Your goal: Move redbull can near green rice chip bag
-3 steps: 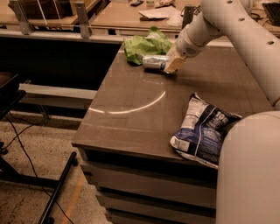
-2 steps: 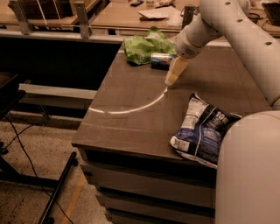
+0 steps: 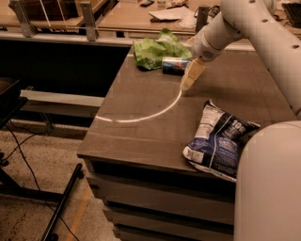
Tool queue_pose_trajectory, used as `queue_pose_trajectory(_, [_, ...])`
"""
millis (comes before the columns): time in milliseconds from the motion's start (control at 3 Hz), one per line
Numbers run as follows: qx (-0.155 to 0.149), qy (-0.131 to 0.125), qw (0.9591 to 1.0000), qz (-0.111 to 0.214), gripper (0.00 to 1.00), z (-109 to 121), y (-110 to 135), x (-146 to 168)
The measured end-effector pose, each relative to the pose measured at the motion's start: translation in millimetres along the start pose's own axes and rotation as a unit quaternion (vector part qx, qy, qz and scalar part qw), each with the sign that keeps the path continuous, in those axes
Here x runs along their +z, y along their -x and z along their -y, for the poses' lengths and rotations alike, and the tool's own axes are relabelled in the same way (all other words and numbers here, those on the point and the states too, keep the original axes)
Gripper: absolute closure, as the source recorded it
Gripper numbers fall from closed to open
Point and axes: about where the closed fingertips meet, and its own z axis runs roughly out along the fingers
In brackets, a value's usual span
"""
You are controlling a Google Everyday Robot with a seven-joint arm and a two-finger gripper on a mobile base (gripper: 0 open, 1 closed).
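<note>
Bench [image 3: 141,136]: dark brown-grey top with a dull sheen. A thin pale arc of reflected light [image 3: 141,117] curves across it from the left edge toward the middle. The front face below the near edge has stacked drawer-like panels.

Far-left corner: green rice chip bag [image 3: 153,49], crumpled and bright lime, sitting right at the far edge. The redbull can [image 3: 175,65] lies on its side just beside the bag on the right, touching it or nearly so, its length running along the far edge.

Claw [image 3: 186,84]: cream-coloured, pointing down and slightly left, tip low over the bench top just right of the can and a little nearer the front. It grips nothing. Apart or together: wide apart. The white arm [image 3: 244,23] comes down to it from the upper right.

Near-right corner: a large dark blue and white chip bag [image 3: 216,141] lying flat, well apart from the can and green bag. The robot's rounded white body [image 3: 270,183] covers part of that corner.

Room: a lighter wooden table [image 3: 127,19] stands behind the far edge with papers [image 3: 167,14] on it. Left of the bench is speckled floor [image 3: 28,188], with a black cable [image 3: 23,155] trailing across and a black bar [image 3: 63,200] lying at a slant.
</note>
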Motion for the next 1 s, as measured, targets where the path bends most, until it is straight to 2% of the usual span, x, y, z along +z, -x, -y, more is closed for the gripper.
queue_pose_trajectory(333, [0.029,0.001,0.9992,0.026,0.00,1,-11,-11])
queue_pose_trajectory(667, [0.079,-0.007,0.9950,0.060,0.00,-2,-38,-37])
queue_pose_trajectory(1000, [0.079,-0.007,0.9950,0.060,0.00,-2,-38,-37])
